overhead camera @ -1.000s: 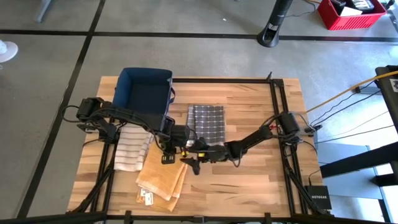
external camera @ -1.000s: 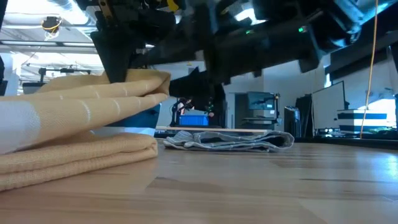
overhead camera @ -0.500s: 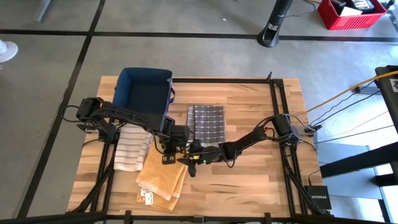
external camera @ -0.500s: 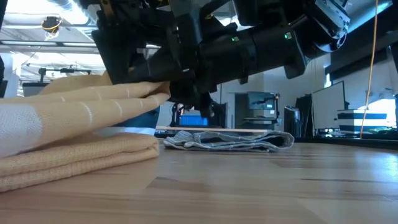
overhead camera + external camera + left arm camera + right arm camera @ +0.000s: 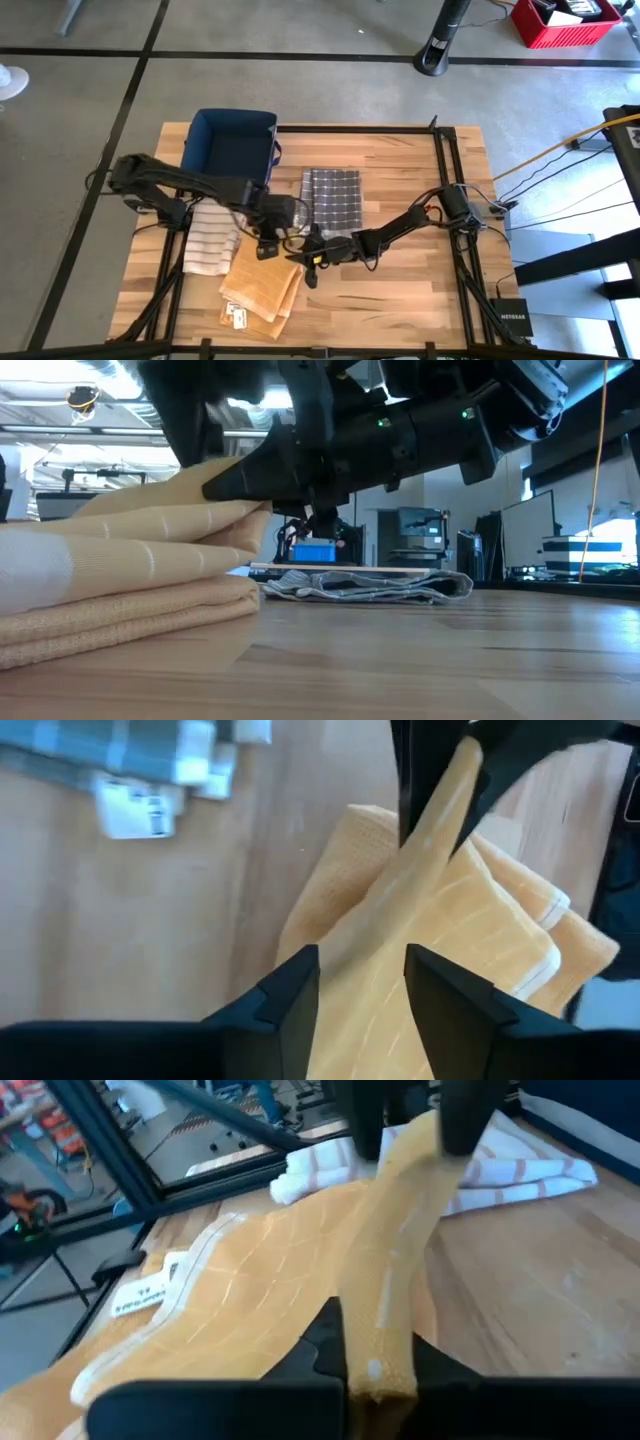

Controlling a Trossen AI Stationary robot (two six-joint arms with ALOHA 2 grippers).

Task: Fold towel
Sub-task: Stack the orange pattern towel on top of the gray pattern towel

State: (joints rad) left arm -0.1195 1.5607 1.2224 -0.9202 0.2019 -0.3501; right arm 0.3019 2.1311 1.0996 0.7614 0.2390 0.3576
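Clearly soft and light, the tan towel (image 5: 262,288) droops between both end effectors: the right end effector (image 5: 378,1342) pinches its raised edge, while the left end effector (image 5: 362,982) stands parted around it.

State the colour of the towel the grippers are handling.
Yellow-orange towel with thin pale lines; right wrist view.

Orange-tan towel (image 5: 262,287) with faint pale lines; white towel (image 5: 212,239) with brown stripes; grey checked cloth (image 5: 333,196); navy bin (image 5: 232,146); light wooden bench (image 5: 410,290); black fingers (image 5: 448,1005).
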